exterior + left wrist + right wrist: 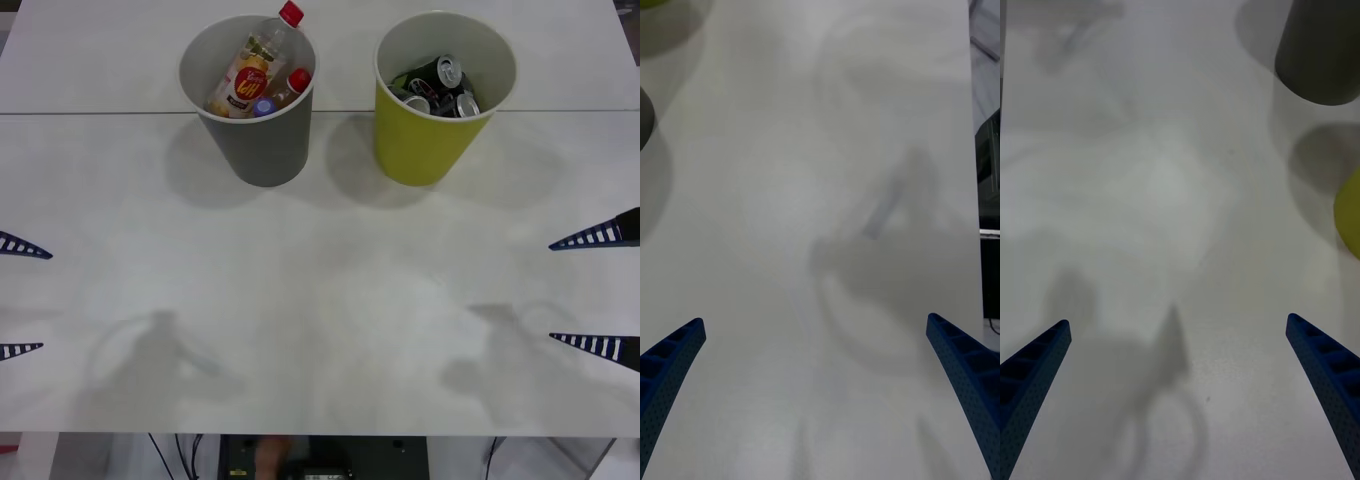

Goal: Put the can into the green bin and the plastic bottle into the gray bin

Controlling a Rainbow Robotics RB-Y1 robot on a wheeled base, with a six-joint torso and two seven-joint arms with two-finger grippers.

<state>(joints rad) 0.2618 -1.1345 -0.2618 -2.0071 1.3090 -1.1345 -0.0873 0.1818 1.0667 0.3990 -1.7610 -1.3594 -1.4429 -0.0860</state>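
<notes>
The gray bin stands at the back left of the table. Inside it leans the plastic bottle with its red cap and yellow-and-red label, beside two smaller bottles. To its right is the green bin, which holds several dark cans. My left gripper is open at the left edge of the table with nothing between its fingers. My right gripper is open at the right edge, also holding nothing. Both bins are far from the grippers. The right wrist view catches the gray bin and the green bin.
A seam in the white table runs behind the bins. Shadows of the arms fall on the near part of the table. Cables and a dark device sit below the front edge.
</notes>
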